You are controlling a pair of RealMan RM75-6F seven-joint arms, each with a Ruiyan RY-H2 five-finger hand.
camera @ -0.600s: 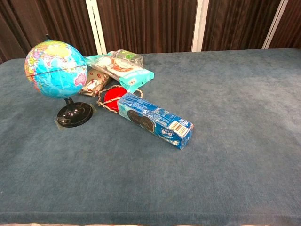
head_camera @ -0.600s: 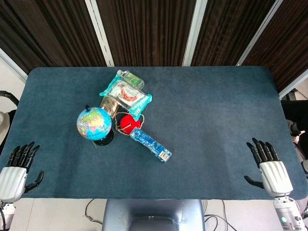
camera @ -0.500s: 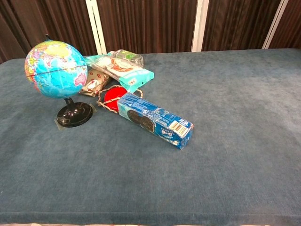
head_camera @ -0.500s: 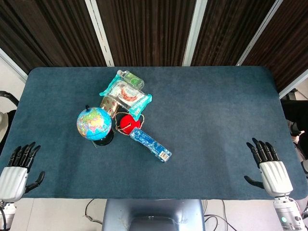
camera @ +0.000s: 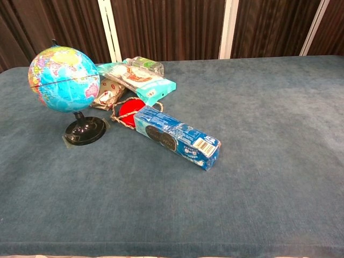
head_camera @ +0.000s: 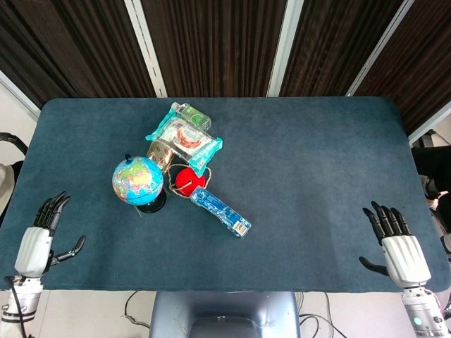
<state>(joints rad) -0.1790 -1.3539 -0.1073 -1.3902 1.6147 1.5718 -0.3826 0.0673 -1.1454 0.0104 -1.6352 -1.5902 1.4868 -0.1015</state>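
My left hand (head_camera: 41,240) hovers open at the table's near left corner, fingers spread, holding nothing. At the near right corner my right hand (head_camera: 396,243) is open too, palm down over the cloth. Neither hand shows in the chest view. A small globe (head_camera: 137,180) (camera: 64,79) on a black stand sits left of centre. Beside it lie a red disc on a cord (head_camera: 186,180) (camera: 130,110) and a long blue biscuit box (head_camera: 220,211) (camera: 177,137). Behind them lies a teal snack packet (head_camera: 184,137) (camera: 140,78) over a patterned packet (head_camera: 161,153) (camera: 109,92) and a clear green-labelled bottle (head_camera: 194,113) (camera: 146,64).
The table (head_camera: 317,162) (camera: 269,161) wears a dark blue cloth. Dark wood panels with white strips stand behind it. All objects are clustered left of centre, far from both hands.
My left hand has moved rightward and forward over the table's near left corner, turning more edge-on. The right hand and the objects have stayed put.
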